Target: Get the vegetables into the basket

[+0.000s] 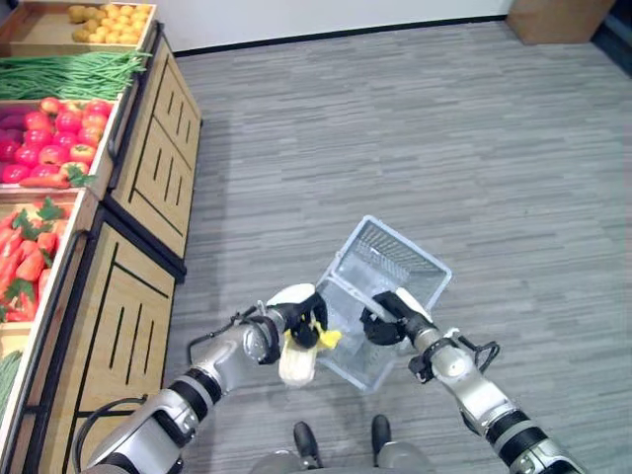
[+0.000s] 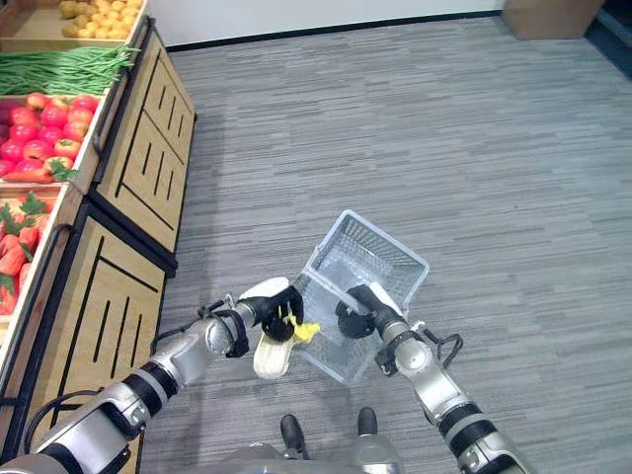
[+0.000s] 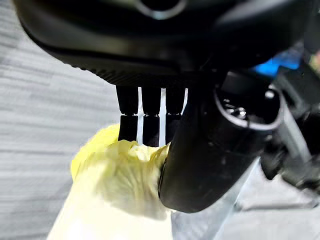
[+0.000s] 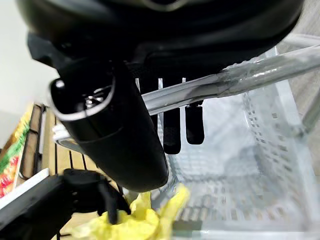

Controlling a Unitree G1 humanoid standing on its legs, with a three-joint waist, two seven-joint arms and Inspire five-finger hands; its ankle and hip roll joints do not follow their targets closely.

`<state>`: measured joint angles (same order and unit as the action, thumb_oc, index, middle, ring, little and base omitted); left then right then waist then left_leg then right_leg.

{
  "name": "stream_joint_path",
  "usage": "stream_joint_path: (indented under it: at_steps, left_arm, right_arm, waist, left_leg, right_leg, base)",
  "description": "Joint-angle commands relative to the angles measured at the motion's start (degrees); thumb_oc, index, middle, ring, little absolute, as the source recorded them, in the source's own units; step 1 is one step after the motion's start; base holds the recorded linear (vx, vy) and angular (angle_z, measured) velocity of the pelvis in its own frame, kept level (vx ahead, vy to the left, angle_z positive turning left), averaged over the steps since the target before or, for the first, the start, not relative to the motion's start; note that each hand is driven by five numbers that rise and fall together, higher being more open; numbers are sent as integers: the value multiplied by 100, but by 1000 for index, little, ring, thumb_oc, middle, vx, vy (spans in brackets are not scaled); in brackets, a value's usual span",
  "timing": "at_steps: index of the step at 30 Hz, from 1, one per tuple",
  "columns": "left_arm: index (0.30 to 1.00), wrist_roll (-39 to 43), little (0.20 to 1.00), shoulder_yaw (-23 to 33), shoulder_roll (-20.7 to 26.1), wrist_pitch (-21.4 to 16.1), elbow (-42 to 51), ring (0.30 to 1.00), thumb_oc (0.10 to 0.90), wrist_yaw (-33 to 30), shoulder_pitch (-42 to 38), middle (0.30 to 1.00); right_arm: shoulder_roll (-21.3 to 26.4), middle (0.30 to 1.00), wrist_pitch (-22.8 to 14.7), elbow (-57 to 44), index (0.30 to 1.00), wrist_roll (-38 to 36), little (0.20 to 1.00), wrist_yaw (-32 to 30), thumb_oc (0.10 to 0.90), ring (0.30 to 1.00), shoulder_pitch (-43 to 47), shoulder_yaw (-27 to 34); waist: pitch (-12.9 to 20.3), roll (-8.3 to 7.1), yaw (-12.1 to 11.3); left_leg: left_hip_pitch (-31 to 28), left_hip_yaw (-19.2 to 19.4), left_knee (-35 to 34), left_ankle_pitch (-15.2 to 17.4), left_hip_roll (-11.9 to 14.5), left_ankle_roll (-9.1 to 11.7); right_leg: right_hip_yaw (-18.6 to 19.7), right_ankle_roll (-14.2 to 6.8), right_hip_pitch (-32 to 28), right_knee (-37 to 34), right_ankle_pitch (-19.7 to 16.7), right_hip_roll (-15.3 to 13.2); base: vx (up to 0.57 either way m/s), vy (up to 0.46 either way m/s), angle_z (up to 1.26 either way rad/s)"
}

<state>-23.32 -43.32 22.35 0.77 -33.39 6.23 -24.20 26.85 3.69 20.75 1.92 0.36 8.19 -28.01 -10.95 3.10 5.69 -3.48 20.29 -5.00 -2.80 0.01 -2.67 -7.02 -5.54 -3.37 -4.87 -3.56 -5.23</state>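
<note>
Left hand (image 1: 296,316) clasping pale yellow-leafed cabbage (image 1: 299,357) hanging stalk-down beside clear plastic basket (image 1: 387,259), right hand (image 1: 387,318) gripping its handle (image 4: 240,76), basket interior bare.

Grey plank floor (image 1: 444,138) beneath and all around. Wooden produce stand (image 1: 148,188) off to the left, well apart from the fingers, with slatted fronts. Yellow potatoes (image 1: 111,22) in the farthest bin, then green beans (image 1: 69,71), red tomatoes (image 1: 49,133), nearest red peppers (image 1: 25,252). Brown box (image 1: 558,18) at the far right corner.
</note>
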Motion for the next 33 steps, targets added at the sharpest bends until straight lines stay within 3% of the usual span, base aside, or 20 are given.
stream_joint_path:
  at_steps: [1, 2, 8, 14, 23, 26, 33]
  left_arm:
    - [300, -259, 300, 73, -304, -203, -398, 300, 400, -349, -883, 300]
    - [300, -490, 300, -51, -661, -154, -1042, 300, 400, -432, -957, 300]
    - [300, -891, 300, -296, -1121, -39, -1970, 300, 400, -467, -1002, 300]
    - [300, -840, 300, -362, -1252, -104, -1923, 300, 400, -484, -1045, 300]
    - [300, -750, 300, -500, -1337, -211, -1841, 300, 400, -407, -977, 300]
    - [300, -831, 300, -581, -1316, -240, -1828, 300, 400, -361, -978, 300]
    - [300, -821, 300, -957, -1424, -314, -1834, 300, 400, -342, -1256, 300]
  right_arm:
    - [-4, 300, -662, -990, 300, -234, 300, 47, 400, 300, 433, 197]
    - [-131, 300, -681, -1090, 300, -778, 300, 274, 400, 300, 299, -20]
    - [27, 300, -704, -1231, 300, -353, 300, 462, 400, 300, 610, -647]
    - [9, 300, -688, -1111, 300, -55, 300, 550, 400, 300, 933, -994]
    - [7, 300, -715, -1307, 300, -672, 300, 866, 400, 300, 1003, -1194]
    - [-91, 300, -670, -1077, 300, -706, 300, 929, 400, 300, 1162, -1352]
    - [-806, 300, -610, 421, 300, 171, 300, 879, 400, 300, 2262, -2201]
  waist:
    - [399, 76, -112]
    - [374, 74, -20]
    - [353, 40, 36]
    - [376, -4, 0]
    - [390, -23, -11]
    - [394, -19, -33]
    - [304, 122, -118]
  left_leg:
    - [-343, 49, 91, 705, 83, 244]
    - [-342, 113, 135, 731, 96, 266]
    - [-326, 228, 273, 802, 137, 290]
    - [-362, 272, 336, 831, 162, 298]
    - [-453, 260, 257, 811, 154, 315]
    - [-461, 264, 229, 805, 145, 312]
    - [-313, 269, 159, 714, 109, 323]
  right_leg:
    - [-222, -104, 425, 708, 507, -66]
    - [-158, -108, 424, 648, 486, -44]
    - [-17, -95, 448, 666, 476, -12]
    - [59, -71, 400, 649, 481, 15]
    - [23, -69, 311, 593, 500, 25]
    - [36, -66, 317, 569, 493, 26]
    - [96, -63, 509, 535, 404, 6]
  base:
    - [44, -36, -6]
    - [25, -27, -7]
    - [30, -19, -14]
    - [16, -13, -13]
    - [0, 0, 0]
    - [0, 0, 0]
    - [-2, -15, -5]
